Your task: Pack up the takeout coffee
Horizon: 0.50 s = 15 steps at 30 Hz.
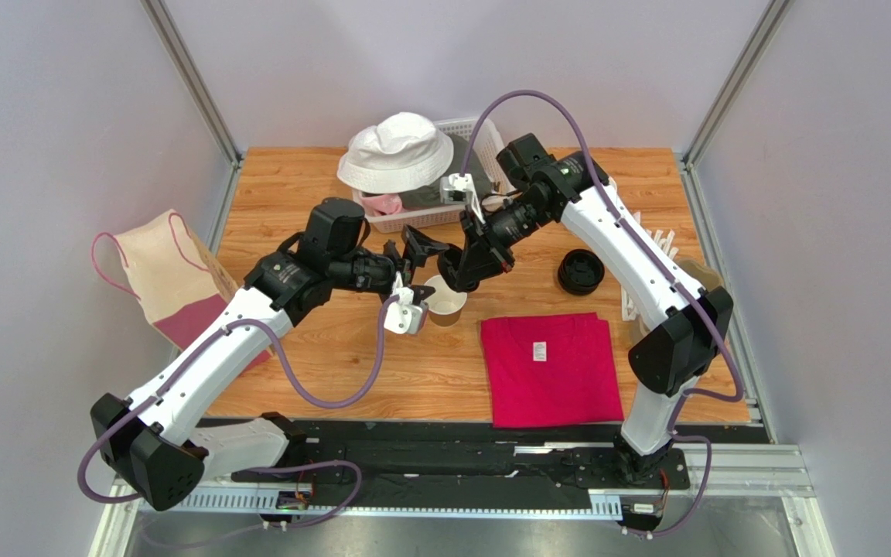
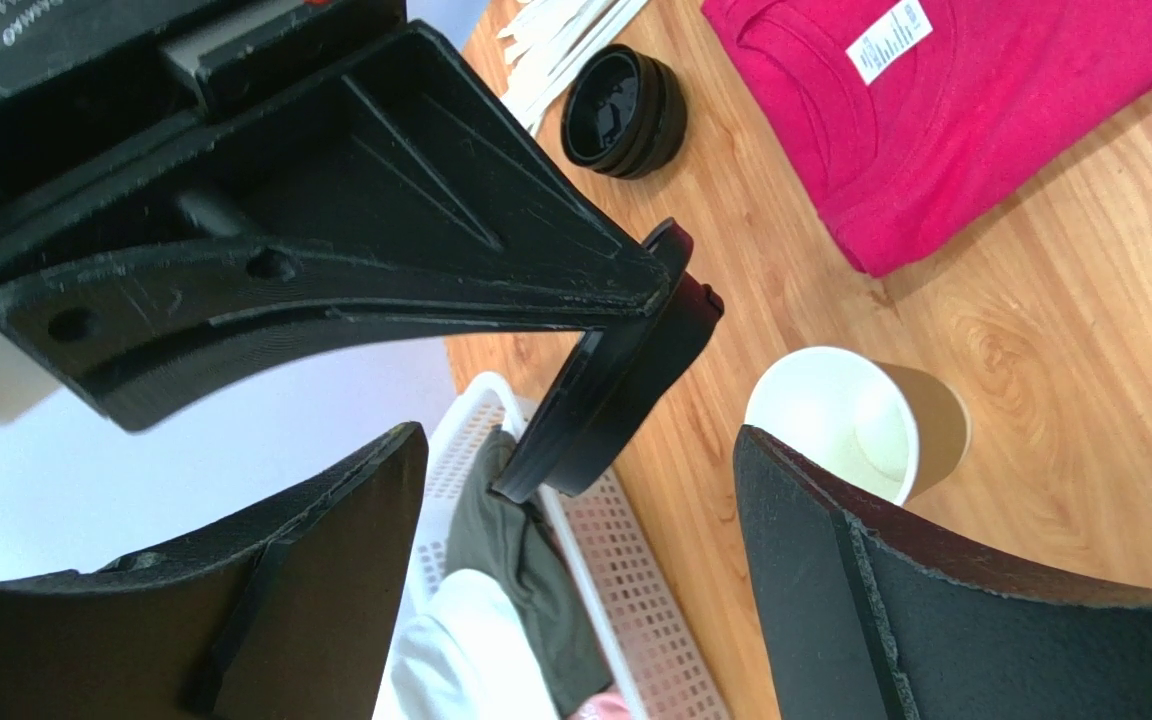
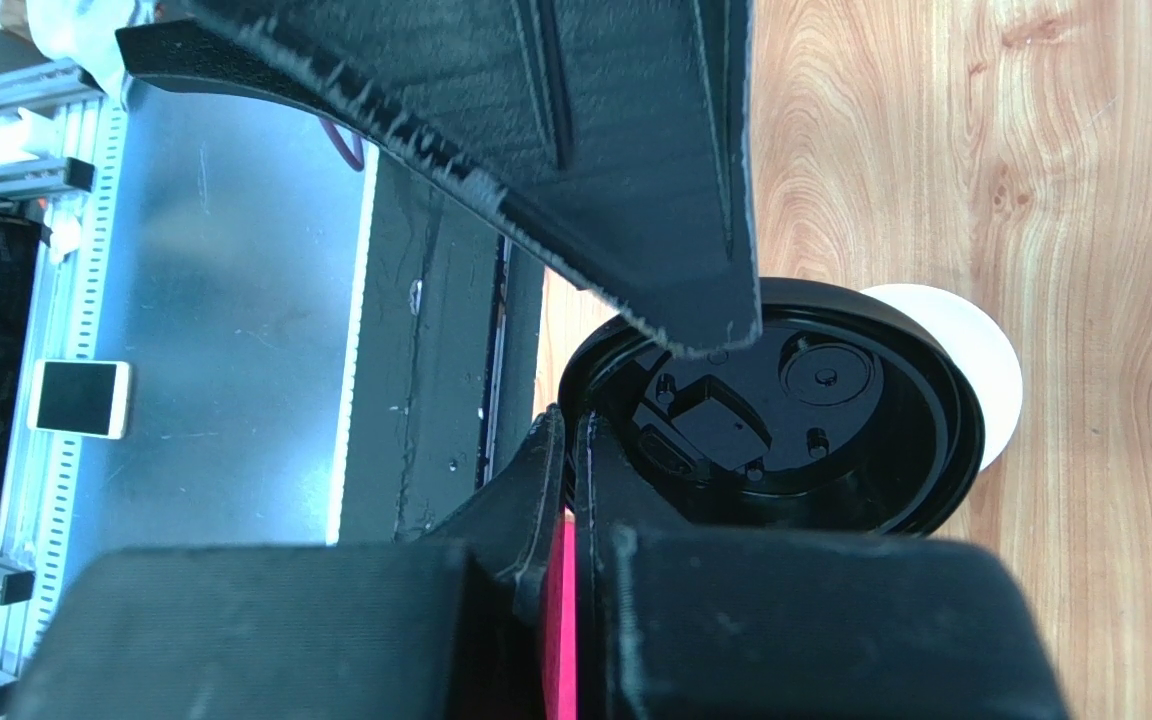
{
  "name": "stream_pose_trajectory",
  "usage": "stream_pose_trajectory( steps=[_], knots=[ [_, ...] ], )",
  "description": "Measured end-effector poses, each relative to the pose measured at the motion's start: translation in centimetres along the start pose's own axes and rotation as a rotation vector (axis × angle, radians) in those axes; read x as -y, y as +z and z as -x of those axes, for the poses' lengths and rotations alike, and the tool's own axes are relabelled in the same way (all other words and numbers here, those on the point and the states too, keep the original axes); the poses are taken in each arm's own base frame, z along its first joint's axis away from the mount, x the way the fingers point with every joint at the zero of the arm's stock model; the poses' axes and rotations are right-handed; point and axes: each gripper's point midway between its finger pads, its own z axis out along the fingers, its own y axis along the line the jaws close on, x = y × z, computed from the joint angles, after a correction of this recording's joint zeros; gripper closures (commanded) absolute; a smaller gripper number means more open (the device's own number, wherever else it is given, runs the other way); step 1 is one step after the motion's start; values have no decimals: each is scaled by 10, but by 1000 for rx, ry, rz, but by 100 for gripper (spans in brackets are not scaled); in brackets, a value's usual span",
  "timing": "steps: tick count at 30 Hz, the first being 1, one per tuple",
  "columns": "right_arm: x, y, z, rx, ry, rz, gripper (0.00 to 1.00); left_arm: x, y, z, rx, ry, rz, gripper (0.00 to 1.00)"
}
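- Wooden table inside grey walls, seen from above. A folded red shirt lies near the front, with a stack of black lids behind it. A white hat rests on a white basket at the back.
- The paper cup stands upright and uncapped mid-table, left of the shirt.
- The left gripper hovers high above the cup with its jaws wide apart, holding nothing.
- The right gripper meets it from the right, above the cup.
- Left wrist view: the right gripper pinches a single black lid by its rim. The lid is tilted on edge in the air, apart from the cup, which is white inside.
- Right wrist view: the fingers are clamped on the lid's rim, its underside facing the camera. The cup's white mouth shows behind the lid's far edge.
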Motion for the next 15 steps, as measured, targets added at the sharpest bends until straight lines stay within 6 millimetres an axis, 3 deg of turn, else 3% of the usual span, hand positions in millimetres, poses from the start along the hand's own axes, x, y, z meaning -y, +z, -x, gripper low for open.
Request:
stream_pose_trajectory(
  steps=[5,9,15],
  knots=[
    [-5,9,-2,-35,-25,2,100,1,2,-1,-8,69,-15,19],
    [-9,17,-3,-53,-39,15,100,6,3,-4,-16,138,-46,31],
    [-10,26,-4,-75,-51,29,100,32,10,-17,-28,209,-145,42]
  ],
)
